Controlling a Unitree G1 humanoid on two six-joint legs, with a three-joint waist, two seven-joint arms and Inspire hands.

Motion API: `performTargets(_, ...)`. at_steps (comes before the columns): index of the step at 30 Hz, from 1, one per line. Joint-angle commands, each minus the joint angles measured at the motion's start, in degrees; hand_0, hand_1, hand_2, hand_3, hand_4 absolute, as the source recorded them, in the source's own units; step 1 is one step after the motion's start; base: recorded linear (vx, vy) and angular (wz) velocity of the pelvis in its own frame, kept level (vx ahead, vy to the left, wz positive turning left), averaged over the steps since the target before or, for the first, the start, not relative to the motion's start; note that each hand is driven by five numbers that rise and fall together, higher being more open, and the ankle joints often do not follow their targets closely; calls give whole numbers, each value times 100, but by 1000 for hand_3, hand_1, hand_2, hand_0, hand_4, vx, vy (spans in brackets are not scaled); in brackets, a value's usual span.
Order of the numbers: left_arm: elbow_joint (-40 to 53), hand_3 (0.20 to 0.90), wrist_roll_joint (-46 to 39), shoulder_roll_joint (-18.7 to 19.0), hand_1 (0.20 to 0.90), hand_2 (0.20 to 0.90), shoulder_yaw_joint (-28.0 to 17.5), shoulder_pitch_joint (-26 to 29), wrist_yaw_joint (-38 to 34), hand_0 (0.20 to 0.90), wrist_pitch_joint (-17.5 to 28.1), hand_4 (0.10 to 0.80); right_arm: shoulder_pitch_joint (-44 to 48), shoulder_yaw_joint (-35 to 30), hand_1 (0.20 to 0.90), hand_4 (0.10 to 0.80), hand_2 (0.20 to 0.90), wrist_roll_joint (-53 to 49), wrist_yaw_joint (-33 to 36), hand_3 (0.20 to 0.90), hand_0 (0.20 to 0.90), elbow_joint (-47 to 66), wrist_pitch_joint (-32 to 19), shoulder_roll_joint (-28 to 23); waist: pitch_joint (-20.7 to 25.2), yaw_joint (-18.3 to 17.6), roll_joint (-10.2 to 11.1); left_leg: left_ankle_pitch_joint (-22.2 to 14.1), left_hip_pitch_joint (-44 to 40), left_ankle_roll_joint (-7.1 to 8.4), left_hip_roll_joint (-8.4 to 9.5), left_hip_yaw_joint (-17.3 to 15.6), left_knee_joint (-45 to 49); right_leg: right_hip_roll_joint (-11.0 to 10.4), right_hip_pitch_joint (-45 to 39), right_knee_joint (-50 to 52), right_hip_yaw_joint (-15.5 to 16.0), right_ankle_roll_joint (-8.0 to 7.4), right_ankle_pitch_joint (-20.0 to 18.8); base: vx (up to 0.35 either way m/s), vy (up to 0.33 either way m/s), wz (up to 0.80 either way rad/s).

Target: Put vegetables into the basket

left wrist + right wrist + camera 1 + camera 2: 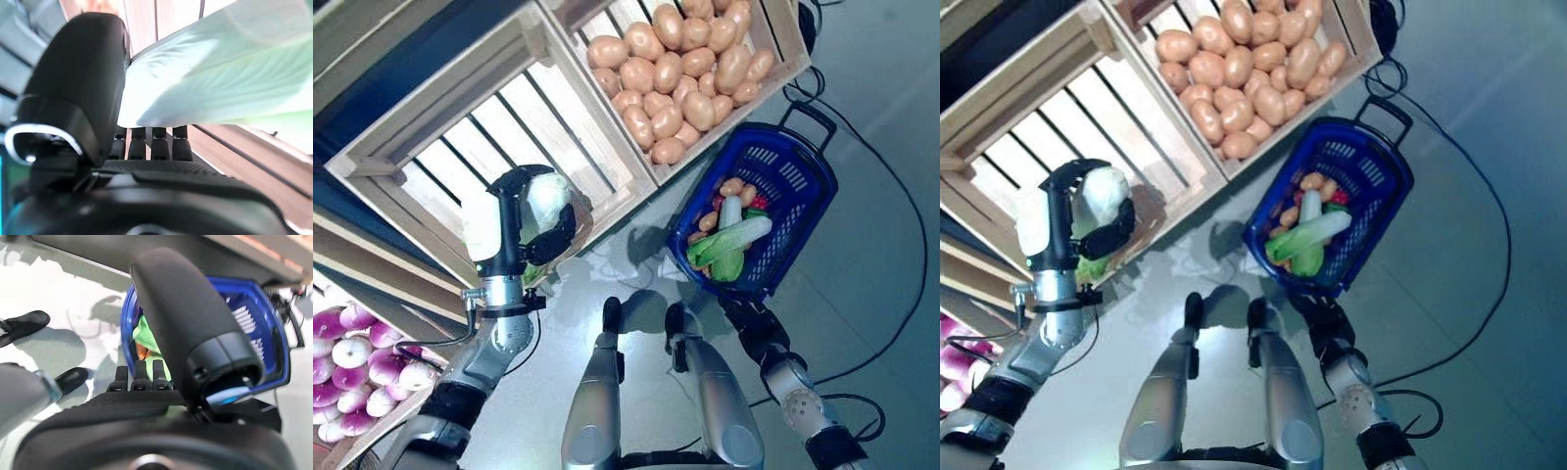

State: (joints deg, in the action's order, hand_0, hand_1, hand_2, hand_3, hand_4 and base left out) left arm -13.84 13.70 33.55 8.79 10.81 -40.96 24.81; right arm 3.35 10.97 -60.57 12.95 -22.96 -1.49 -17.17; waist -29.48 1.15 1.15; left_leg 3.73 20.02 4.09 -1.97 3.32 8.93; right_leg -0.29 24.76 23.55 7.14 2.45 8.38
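Observation:
My left hand is raised in front of the empty wooden crate and is shut on a pale green and white cabbage. In the left wrist view the cabbage sits between the thumb and the fingers. The blue basket stands on the floor to the right, holding leafy greens, a few potatoes and something red. My right hand hangs low just at the basket's near rim, open and holding nothing. The right wrist view shows its thumb in front of the basket.
A wooden crate full of potatoes lies behind the basket. A bin of purple and white turnips is at the lower left. Grey floor stretches to the right of the basket.

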Motion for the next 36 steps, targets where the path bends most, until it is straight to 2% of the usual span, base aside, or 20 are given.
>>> performTargets(1,855,300,-1288,-217,300,300,-524,-116,751,300,1013,400,-526,-362,900,800,900,512,-208,900,900,535,-545,-46,867,-19,-77,206,71,-151,336,32,-217,-159,-919,-1371,112,-197,-659,91,-31,20)
performTargets(3,1246,300,-2434,-443,300,300,-663,-356,1615,300,1204,400,-657,-462,900,800,900,790,-265,900,900,682,-647,33,1076,30,-76,253,-164,-182,350,110,-452,-191,-1184,-1619,190,-231,-739,96,-26,24)
performTargets(6,1505,300,-3689,-708,300,300,-761,-551,2516,300,1215,400,-750,-517,900,800,900,1000,-374,900,900,803,-712,76,1233,65,-76,281,-394,-208,356,164,-657,-213,-1418,-1837,237,-266,-813,123,-9,14)
performTargets(7,1726,300,-4802,-977,300,300,-840,-759,3389,300,990,400,-826,-575,900,800,900,1050,-539,900,900,962,-675,116,1397,98,-71,289,-657,-232,372,236,-864,-215,-1654,-2044,215,-313,-880,188,-1,18)
performTargets(8,1930,300,-5614,-1142,300,300,-844,-913,3943,300,808,400,-920,-600,900,800,900,1157,-737,900,900,1174,-687,155,1558,115,-72,299,-799,-251,372,283,-995,-227,-1788,-2204,234,-333,-944,179,-2,14)
performTargets(9,1945,300,-5713,-1158,300,300,-845,-942,4049,300,771,400,-944,-601,900,800,900,1191,-773,900,900,1206,-680,158,1578,115,-72,299,-829,-254,371,286,-1011,-226,-1817,-2227,237,-335,-952,134,1,10)
performTargets(10,2008,300,-6415,-1269,300,300,-819,-1077,4534,300,641,400,-1038,-610,900,800,900,1252,-1046,900,900,1346,-708,156,1700,120,-84,294,-943,-265,371,303,-1078,-237,-1921,-2326,237,-362,-1002,99,3,5)
performTargets(11,2087,300,-6703,-1341,300,300,-817,-1139,4777,300,476,400,-1086,-609,900,800,900,1265,-1192,900,900,1479,-648,136,1760,120,-83,287,-1009,-270,367,302,-1114,-246,-1969,-2375,243,-380,-1026,98,4,5)
performTargets(13,2197,300,-6881,-1383,300,300,-817,-1214,4926,300,316,400,-1139,-605,900,800,900,1339,-1455,900,900,1640,-555,100,1848,122,-78,271,-1076,-277,365,298,-1133,-265,-2024,-2426,246,-398,-1057,69,0,3)
performTargets(14,2242,300,-6989,-1372,300,300,-780,-1237,5116,300,30,400,-1156,-588,900,800,900,1296,-1955,900,900,1790,-407,20,1946,124,-74,247,-1163,-285,363,298,-1157,-285,-2095,-2500,244,-421,-1095,76,-3,3)
performTargets(17,2244,300,-6919,-1352,300,300,-681,-1177,5130,300,-296,400,-1097,-540,900,800,900,1119,-2469,900,900,1881,-324,-46,2037,130,-59,213,-1276,-293,355,284,-1162,-315,-2203,-2565,278,-448,-1127,74,-15,4)
performTargets(18,2201,300,-7059,-1274,300,300,-624,-1145,5271,300,-553,400,-1069,-504,900,800,900,1044,-2821,900,900,1912,-289,-127,2097,134,-35,166,-1361,-301,347,269,-1150,-336,-2277,-2603,290,-462,-1138,120,-27,6)
performTargets(19,2173,300,-6994,-1242,300,300,-566,-1121,5317,300,-776,400,-1029,-494,900,800,900,908,-3153,900,900,2027,-114,-216,2172,133,-20,159,-1437,-303,327,247,-1176,-359,-2337,-2633,298,-492,-1170,111,-21,5)
performTargets(22,2168,300,-6420,-1152,300,300,-446,-1080,5184,300,-897,400,-989,-461,900,800,900,788,-3657,900,900,2175,169,-414,2258,139,1,187,-1561,-315,301,259,-1297,-371,-2429,-2687,332,-529,-1204,87,-18,2)
performTargets(23,2130,300,-6155,-964,300,300,-342,-967,5107,300,-958,400,-909,-423,900,800,900,556,-3944,900,900,2278,384,-634,2322,141,28,180,-1617,-323,298,260,-1333,-378,-2462,-2713,330,-559,-1221,91,-21,4)
performTargets(27,1998,300,-5965,-639,300,300,-148,-787,5323,300,-1169,400,-721,-336,900,800,900,298,-4388,900,900,2508,790,-1047,2450,160,94,134,-1728,-329,279,236,-1360,-417,-2556,-2765,359,-611,-1246,100,-12,6)
performTargets(32,1972,300,-5721,-422,300,300,224,-557,5448,300,-1336,400,-400,0,900,800,900,212,-4563,900,900,2646,1162,-1337,2576,207,135,71,-1826,-362,273,222,-1393,-440,-2620,-2807,370,-648,-1254,79,12,2)
performTargets(36,1937,300,-5840,-265,300,300,449,-483,5519,300,-1415,400,-227,291,900,800,900,198,-4711,900,900,2745,1472,-1531,2649,243,159,20,-1900,-391,285,236,-1393,-460,-2672,-2830,359,-676,-1266,61,23,1)
